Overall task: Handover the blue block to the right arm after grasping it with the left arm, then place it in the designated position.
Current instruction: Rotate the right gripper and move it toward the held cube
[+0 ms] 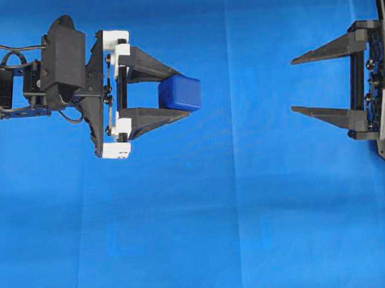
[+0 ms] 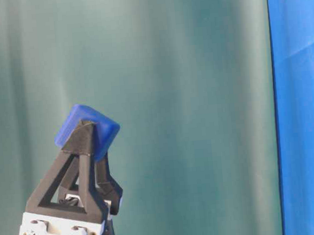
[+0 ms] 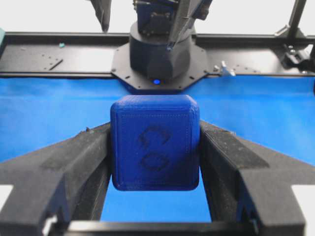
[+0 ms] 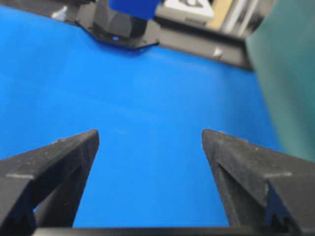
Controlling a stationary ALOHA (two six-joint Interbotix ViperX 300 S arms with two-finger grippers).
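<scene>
The blue block (image 1: 181, 93) is clamped between the fingertips of the left gripper (image 1: 182, 95), raised above the blue cloth (image 1: 203, 227). The right gripper (image 1: 294, 86) is held wide apart and empty, well to the right.

One blue block (image 1: 181, 93). Two robot arms: one left arm (image 1: 59, 67) with a white-bracketed left gripper (image 1: 182, 93), and one right arm (image 1: 383, 76) with an all-black right gripper (image 1: 294, 85). Each gripper has two pointed fingers, four in total. One blue cloth (image 1: 236, 232) covers the table.
</scene>
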